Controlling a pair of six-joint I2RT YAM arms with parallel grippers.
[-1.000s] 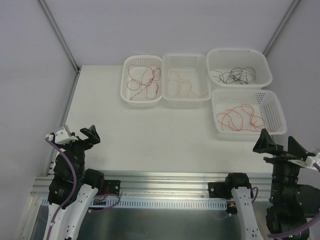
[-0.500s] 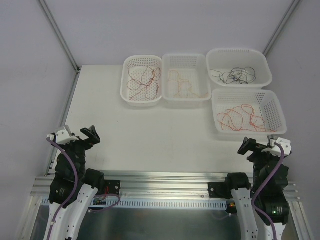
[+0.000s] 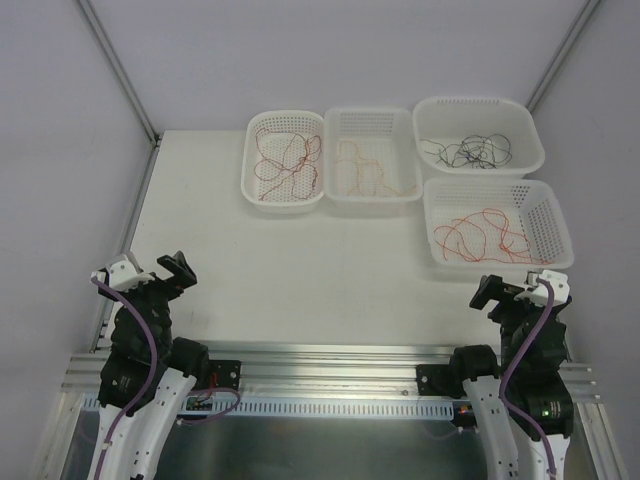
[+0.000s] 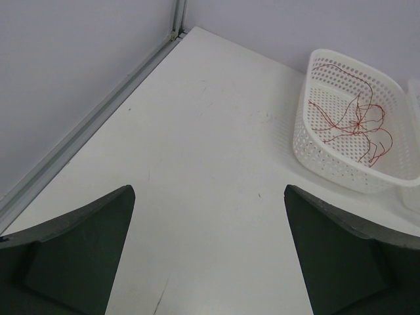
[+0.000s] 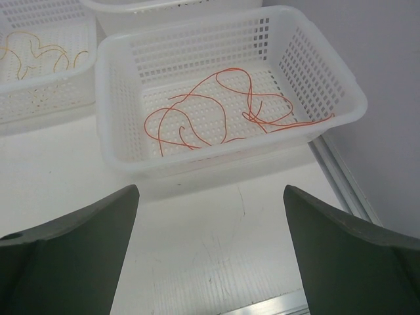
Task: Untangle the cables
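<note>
**Right arm drawn in, cables lying by colour in four baskets**

Top view: since a second ago the right end effector (image 3: 520, 292) has swung in from the near right corner toward its own base. The left end effector (image 3: 152, 272) has hardly shifted. Both are released, jaws spread wide, grasping nothing. The cables lie at the far side of the table (image 3: 300, 260), each colour in its own white basket: the dark red cable (image 3: 285, 160), the orange cable (image 3: 365, 172), the black cable (image 3: 470, 152) and the bright red cable (image 3: 480, 232). The first three are well apart from both arms, while the bright red one is near the right end effector. A broad stretch of table lies between the left arm and the baskets.

Left wrist view: we see the two fingers (image 4: 72, 256) wide apart at the bottom corners. The dark red cable (image 4: 354, 125) sits ahead to the right, well apart from them. A metal rail (image 4: 98, 125) runs along the table's left edge under the wall.

Right wrist view: the bright red cable (image 5: 223, 111) lies straight ahead in its basket (image 5: 197, 59), near the spread fingers (image 5: 354, 256). The orange cable (image 5: 39, 52) shows at upper left. The table's right edge rail (image 5: 341, 177) passes just beside that basket's corner.
</note>
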